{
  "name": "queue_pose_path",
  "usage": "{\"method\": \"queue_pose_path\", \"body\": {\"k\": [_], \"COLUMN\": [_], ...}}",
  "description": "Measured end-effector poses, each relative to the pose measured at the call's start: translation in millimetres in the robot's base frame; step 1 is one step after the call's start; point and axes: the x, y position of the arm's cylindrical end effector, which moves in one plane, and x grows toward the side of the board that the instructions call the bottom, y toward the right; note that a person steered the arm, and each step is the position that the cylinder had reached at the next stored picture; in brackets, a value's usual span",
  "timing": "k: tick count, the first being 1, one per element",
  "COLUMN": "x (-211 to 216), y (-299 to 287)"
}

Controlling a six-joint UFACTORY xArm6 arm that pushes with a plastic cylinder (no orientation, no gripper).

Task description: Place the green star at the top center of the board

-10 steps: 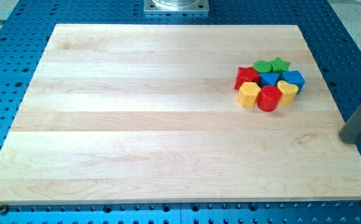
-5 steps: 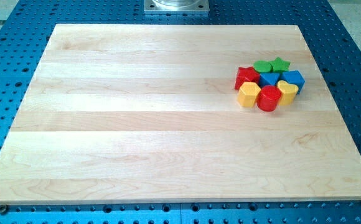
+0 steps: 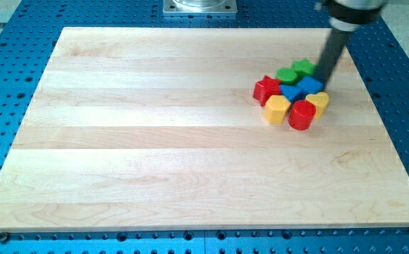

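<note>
Eight or so blocks sit clustered at the surface's right; the whole cluster has just slid leftward since the tip arrived beside the green star, at its right. No pincer exists on this rod. The blue blocks are partly hidden, shapes unclear.

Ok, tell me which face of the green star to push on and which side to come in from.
Push its right-hand face, coming from the view's right. The green star sits at the cluster's upper edge, with the green block touching its left and blue blocks below. My tip is at its lower right; starting a little higher would likely drive it leftward toward top center.
</note>
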Motion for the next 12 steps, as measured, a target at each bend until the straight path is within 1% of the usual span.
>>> {"method": "queue_pose_path", "body": {"k": [1,2,3,4,5,6,7,8,9,10,12], "x": [-17,-12,-25,-57,-82,-76,-106,-123,-122,-100,-102], "y": [-41,-9,2,-37,-97,-81,-75,-110,-137,-121,-135]}}
